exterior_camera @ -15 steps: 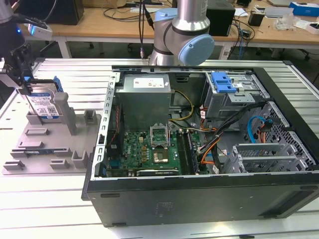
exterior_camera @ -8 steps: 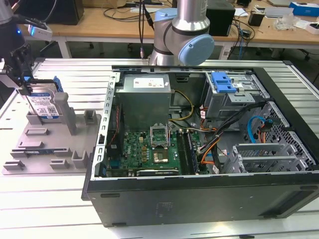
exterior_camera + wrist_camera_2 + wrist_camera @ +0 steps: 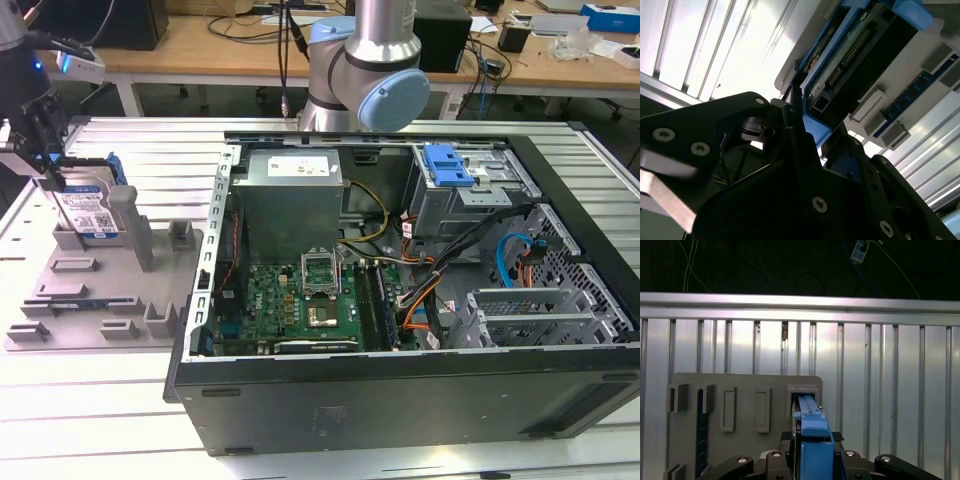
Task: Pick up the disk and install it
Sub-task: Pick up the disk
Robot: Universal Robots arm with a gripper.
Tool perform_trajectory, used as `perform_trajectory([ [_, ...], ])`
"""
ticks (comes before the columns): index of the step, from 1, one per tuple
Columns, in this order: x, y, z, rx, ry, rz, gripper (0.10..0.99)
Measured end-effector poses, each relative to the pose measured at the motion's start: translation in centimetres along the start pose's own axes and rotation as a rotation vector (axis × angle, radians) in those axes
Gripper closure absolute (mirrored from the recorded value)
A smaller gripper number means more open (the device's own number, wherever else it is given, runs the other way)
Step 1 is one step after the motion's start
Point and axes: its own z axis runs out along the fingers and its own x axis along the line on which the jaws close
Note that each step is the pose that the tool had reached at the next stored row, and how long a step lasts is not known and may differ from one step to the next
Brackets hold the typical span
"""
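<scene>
First wrist view is giving you the clearest look: the claw (image 3: 815, 460) is clamping the disk (image 3: 814, 432), with its black fingers (image 3: 789, 465) pressing on both sides of the blue carrier rail and no gap showing. In the second wrist view you are seeing the claw (image 3: 807, 125) from close up. One finger (image 3: 797, 140) is lying against the blue rail at the edge of the disk (image 3: 855, 55), whose dark connector end is facing the camera.

In the exterior view you are watching the claw (image 3: 48, 170) sitting at the upper edge of the disk (image 3: 88, 212), far over at the exterior view's left. The disk is standing upright on its edge, label side showing, and its lower edge is sitting down between the posts of the grey tray (image 3: 100, 290). That tray is lying flat on the ribbed metal surface (image 3: 100, 400).

Just beside the tray, toward the exterior view's right, an open computer case (image 3: 400, 400) is lying on its side. It is showing you the motherboard (image 3: 300, 300), the power supply (image 3: 290, 195) and a blue latch (image 3: 447, 165) on the drive cage. Behind the case, the arm (image 3: 380, 60) is rising from the surface.
</scene>
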Motion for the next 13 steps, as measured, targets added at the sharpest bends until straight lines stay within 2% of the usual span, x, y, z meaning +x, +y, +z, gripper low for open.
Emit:
perform_trajectory([
  [13, 0.0, 0.02, 0.03, 0.0, 0.0, 0.0, 0.718],
])
